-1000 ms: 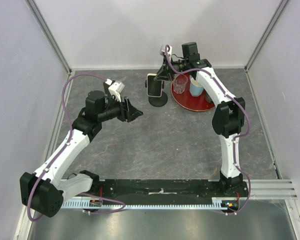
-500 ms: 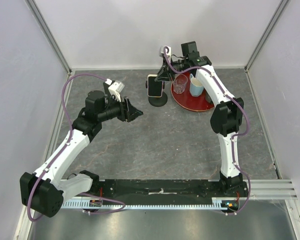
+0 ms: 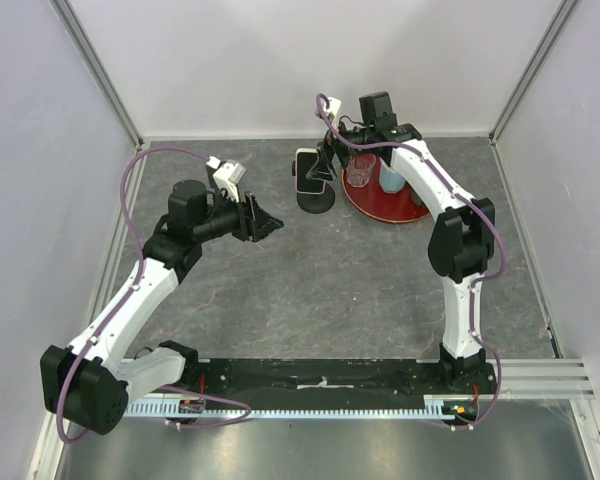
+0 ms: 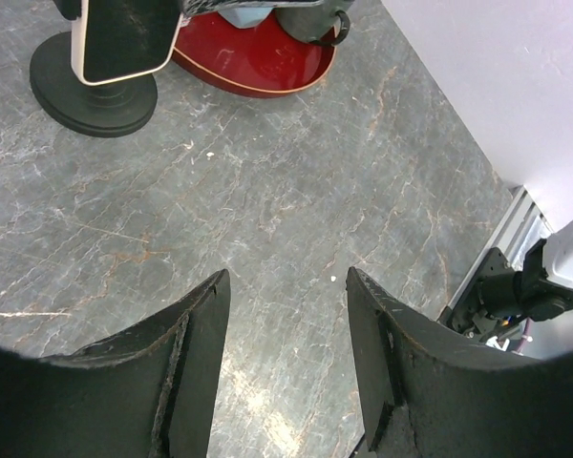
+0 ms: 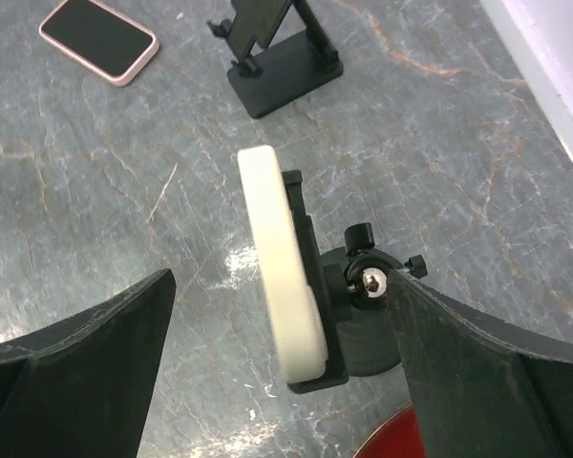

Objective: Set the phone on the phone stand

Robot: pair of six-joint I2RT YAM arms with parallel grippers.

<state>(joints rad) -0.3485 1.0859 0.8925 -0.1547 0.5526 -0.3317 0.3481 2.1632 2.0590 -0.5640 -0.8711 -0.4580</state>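
A cream-cased phone (image 3: 307, 168) with a dark screen stands upright in the clamp of the black phone stand (image 3: 316, 201), which has a round base. In the right wrist view the phone (image 5: 272, 239) shows edge-on against the stand's holder (image 5: 317, 286). My right gripper (image 3: 327, 163) (image 5: 285, 281) is open, its jaws wide on either side of phone and holder, touching neither. My left gripper (image 3: 264, 220) (image 4: 286, 277) hovers open and empty over the table, left and nearer than the stand. Its wrist view shows the phone (image 4: 119, 38) on the stand (image 4: 91, 91).
A red tray (image 3: 385, 210) (image 4: 258, 62) just right of the stand holds a clear glass (image 3: 359, 170) and a pale blue mug (image 3: 391, 176). In the right wrist view a pink-cased phone (image 5: 98, 38) lies flat beside a second black stand (image 5: 279, 52). Walls enclose the table.
My right gripper has gone from shut on the phone to wide open, letting it go. The phone stays in the stand. The left arm has barely moved.
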